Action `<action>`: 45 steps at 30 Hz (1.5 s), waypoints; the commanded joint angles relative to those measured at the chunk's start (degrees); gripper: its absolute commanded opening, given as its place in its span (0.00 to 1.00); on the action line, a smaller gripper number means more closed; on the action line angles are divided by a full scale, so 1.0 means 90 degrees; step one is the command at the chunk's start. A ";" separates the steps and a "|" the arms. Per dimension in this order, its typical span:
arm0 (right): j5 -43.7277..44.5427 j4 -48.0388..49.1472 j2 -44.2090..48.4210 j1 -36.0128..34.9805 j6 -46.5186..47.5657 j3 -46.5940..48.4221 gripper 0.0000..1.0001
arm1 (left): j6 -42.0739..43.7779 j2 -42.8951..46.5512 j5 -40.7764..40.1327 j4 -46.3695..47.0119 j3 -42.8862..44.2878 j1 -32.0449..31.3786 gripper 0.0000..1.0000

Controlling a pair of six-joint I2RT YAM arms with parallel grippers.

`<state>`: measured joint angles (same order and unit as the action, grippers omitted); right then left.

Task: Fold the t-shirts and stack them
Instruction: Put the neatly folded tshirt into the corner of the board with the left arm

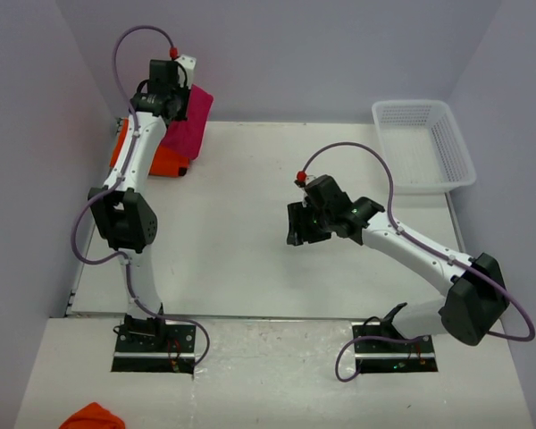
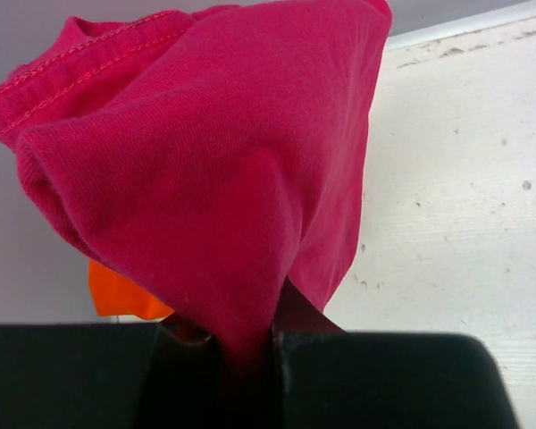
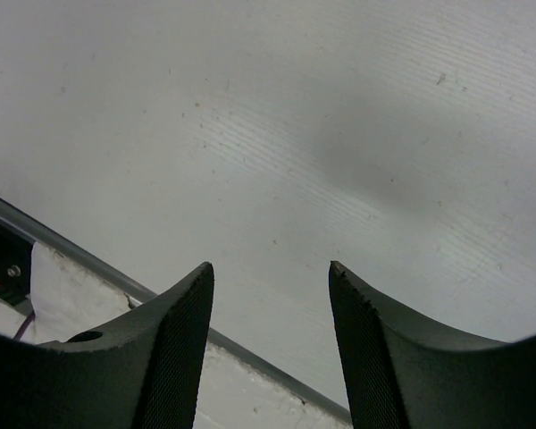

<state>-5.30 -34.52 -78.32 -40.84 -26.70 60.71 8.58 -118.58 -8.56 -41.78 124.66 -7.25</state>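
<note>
At the table's back left corner my left gripper (image 1: pixel 175 95) is shut on the crimson-pink t-shirt (image 1: pixel 190 122) and holds it bunched up above the table. In the left wrist view the pink cloth (image 2: pixel 205 161) fills the left and middle of the frame and runs down into my left gripper (image 2: pixel 250 344), its jaws closed on the cloth. The orange t-shirt (image 1: pixel 165 162) lies under and beside it on the table, and a corner of the orange t-shirt (image 2: pixel 116 295) shows below the pink one. My right gripper (image 1: pixel 297 224) hangs over the middle of the table, open and empty; in its wrist view the right gripper (image 3: pixel 271 268) has only bare surface between the fingers.
A white lattice basket (image 1: pixel 423 143) stands at the back right corner. An orange cloth lump (image 1: pixel 93 416) lies on the front ledge at the near left, off the table. Grey walls close in on the left, back and right.
</note>
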 commanded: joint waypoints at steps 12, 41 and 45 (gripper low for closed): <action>0.0120 -0.0031 -0.0135 -0.0023 0.0095 -0.0007 0.56 | 0.0424 -0.0057 -0.0113 0.0043 0.0603 0.0190 0.00; 0.0042 -0.0070 -0.0126 -0.0023 0.0047 -0.0114 0.56 | 0.0385 0.0052 -0.0260 0.0082 0.0172 0.0541 0.00; 0.0013 -0.0109 -0.0145 -0.0023 0.0027 -0.0144 0.56 | 0.0414 0.0002 -0.0436 0.0315 -0.0090 0.0707 0.00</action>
<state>-5.30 -35.35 -79.55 -40.82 -26.50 59.59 10.33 -120.11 -10.17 -42.83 122.69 -2.85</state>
